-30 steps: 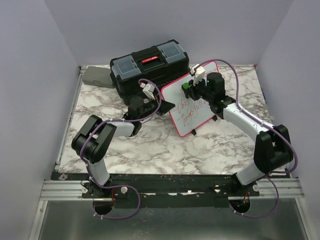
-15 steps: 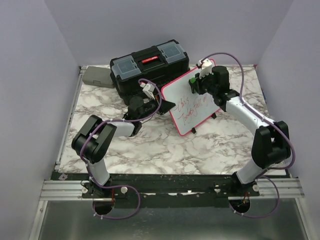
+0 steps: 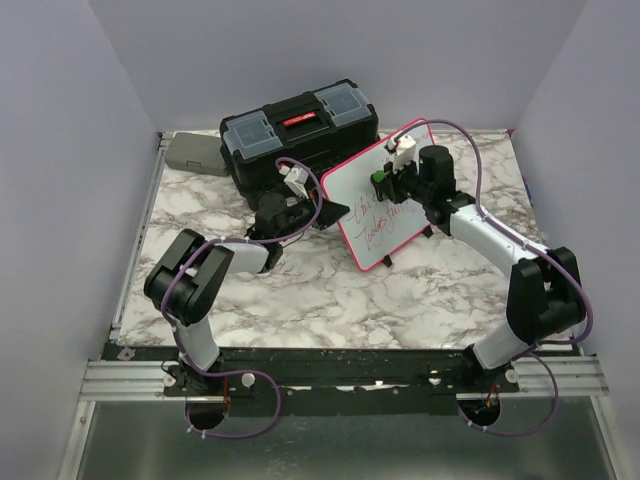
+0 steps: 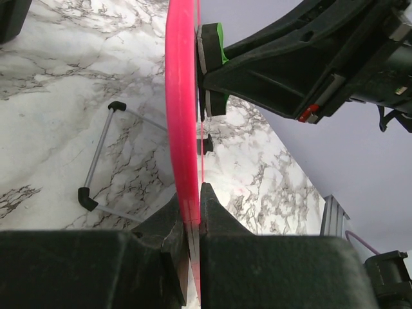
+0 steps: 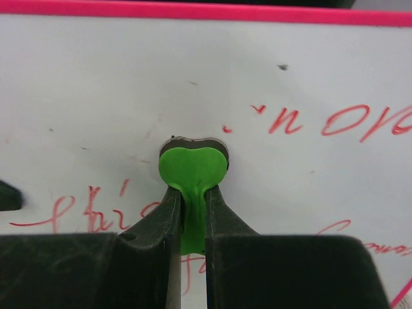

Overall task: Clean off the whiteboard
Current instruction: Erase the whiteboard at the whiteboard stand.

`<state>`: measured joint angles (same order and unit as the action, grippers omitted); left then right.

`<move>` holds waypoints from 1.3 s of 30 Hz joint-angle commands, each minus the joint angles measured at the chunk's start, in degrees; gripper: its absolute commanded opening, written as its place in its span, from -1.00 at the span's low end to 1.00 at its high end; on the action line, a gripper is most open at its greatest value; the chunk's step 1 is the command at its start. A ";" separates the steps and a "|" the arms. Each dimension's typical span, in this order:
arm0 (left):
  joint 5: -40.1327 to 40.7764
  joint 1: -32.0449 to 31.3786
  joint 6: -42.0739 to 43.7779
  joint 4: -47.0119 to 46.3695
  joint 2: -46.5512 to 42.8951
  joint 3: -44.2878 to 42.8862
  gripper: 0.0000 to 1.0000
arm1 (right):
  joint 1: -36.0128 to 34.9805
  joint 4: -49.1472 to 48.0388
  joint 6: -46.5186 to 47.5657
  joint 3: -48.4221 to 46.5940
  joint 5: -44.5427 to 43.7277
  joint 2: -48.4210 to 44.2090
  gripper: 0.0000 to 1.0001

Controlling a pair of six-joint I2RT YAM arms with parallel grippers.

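Observation:
The whiteboard (image 3: 385,215), white with a pink frame and red handwriting, stands tilted near the table's middle. My left gripper (image 3: 322,212) is shut on its left frame edge (image 4: 182,122), the pink rim pinched between the fingers (image 4: 215,222). My right gripper (image 3: 382,182) is shut on a small green eraser (image 5: 192,168) with a dark felt pad. The pad presses flat against the board's upper half, above the red words (image 5: 93,215). From the left wrist view the eraser (image 4: 211,67) shows edge-on against the board's face.
A black toolbox (image 3: 298,130) stands just behind the board. A grey case (image 3: 195,152) lies at the back left. The board's wire stand with black feet (image 4: 96,161) rests on the marble table (image 3: 300,290). Purple walls close in three sides.
The right gripper with the eraser rose toward the board's top right corner, then came back down and left across the board. The left gripper has held still on the frame.

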<state>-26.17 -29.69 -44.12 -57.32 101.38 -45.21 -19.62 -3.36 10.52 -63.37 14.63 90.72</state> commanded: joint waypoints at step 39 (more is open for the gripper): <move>-6.06 -0.98 3.13 -1.61 1.04 0.10 -1.00 | -1.49 -6.78 -1.75 -5.02 -5.74 2.06 -0.99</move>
<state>-26.61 -29.47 -43.68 -57.78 101.84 -45.21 -21.28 -7.07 9.65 -63.79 12.19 90.78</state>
